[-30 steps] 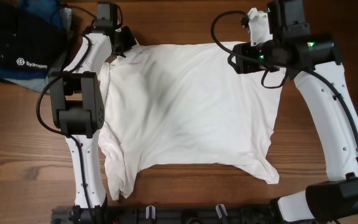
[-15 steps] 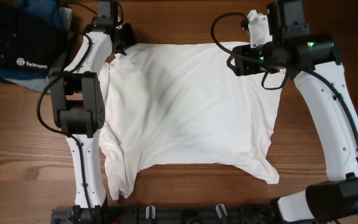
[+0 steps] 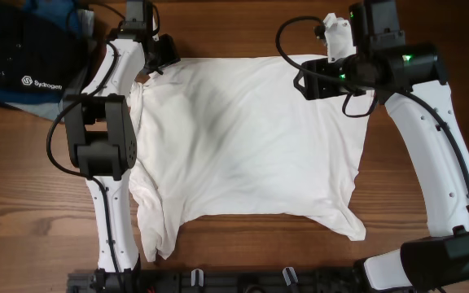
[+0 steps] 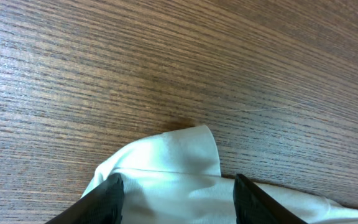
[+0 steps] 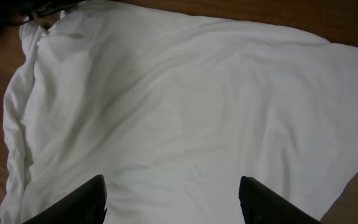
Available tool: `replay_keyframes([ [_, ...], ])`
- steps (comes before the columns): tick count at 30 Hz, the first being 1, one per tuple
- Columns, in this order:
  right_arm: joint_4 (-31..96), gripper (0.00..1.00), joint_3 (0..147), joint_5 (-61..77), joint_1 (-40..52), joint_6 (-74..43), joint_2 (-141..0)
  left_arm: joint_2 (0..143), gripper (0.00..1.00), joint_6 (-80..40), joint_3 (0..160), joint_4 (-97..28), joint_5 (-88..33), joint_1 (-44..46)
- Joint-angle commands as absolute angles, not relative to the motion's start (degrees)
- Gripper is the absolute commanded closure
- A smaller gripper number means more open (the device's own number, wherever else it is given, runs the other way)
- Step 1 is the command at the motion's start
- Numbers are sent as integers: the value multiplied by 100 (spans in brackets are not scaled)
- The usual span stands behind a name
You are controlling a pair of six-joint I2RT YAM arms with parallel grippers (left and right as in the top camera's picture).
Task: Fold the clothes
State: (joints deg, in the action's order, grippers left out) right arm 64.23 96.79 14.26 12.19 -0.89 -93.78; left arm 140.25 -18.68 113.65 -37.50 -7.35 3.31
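The white garment (image 3: pixel 243 146) lay spread almost flat across the middle of the wooden table (image 3: pixel 243 252), its cloth thin and creased, with a loose, rumpled fold running down its left side toward the near edge. The left gripper (image 3: pixel 161 65) sat at the garment's far-left corner. In the left wrist view its two dark fingers (image 4: pixel 109 198) stood wide apart, one on each side of a small rounded tip of white cloth (image 4: pixel 179 165) that rested on the wood; the jaws were spread and not pressed on the fabric, so nothing was gripped. The right gripper (image 3: pixel 304 81) hung at the far-right part of the garment, just inside its far edge. The right wrist view showed its fingers (image 5: pixel 82 200) also far apart, with the broad white sheet (image 5: pixel 185 106) beneath them and nothing between the pads. A dark navy and blue folded stack (image 3: pixel 23 57) with a white logo lay at the far-left corner of the table, apart from the garment.
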Motion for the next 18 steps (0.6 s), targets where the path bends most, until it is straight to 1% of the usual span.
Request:
replay_keyframes([
  [1,6390,26,9804,1590,1199,-8,-9386,14468,43,-1822,11076,-3903,-395,246],
  [3,6355,19,9804,1568,1190,-8,-9386,14473,44,-1822,11076,-4064,-281,246],
  [5,6281,16,9804,1546,1160,-16,-9386,14518,47,-1822,11076,-4263,-25,246],
  [8,6208,13,9804,1577,1092,-21,-9386,14674,47,-1831,11076,-4560,252,244],
  [9,6198,13,9804,1629,1076,-19,-9386,14726,47,-1852,11076,-4652,266,244],
  [11,6176,12,9804,1758,1066,-21,-9386,14818,40,-2008,11076,-4729,270,242],
  [12,6173,11,9804,1789,1063,-21,-9386,14846,39,-2021,11076,-4731,268,244],
  [15,6193,11,9804,1804,1063,-19,-9386,14853,44,-2014,11076,-4764,270,246],
  [18,6204,11,9804,1806,1063,-21,-9386,14853,55,-2016,11076,-4783,268,244],
])
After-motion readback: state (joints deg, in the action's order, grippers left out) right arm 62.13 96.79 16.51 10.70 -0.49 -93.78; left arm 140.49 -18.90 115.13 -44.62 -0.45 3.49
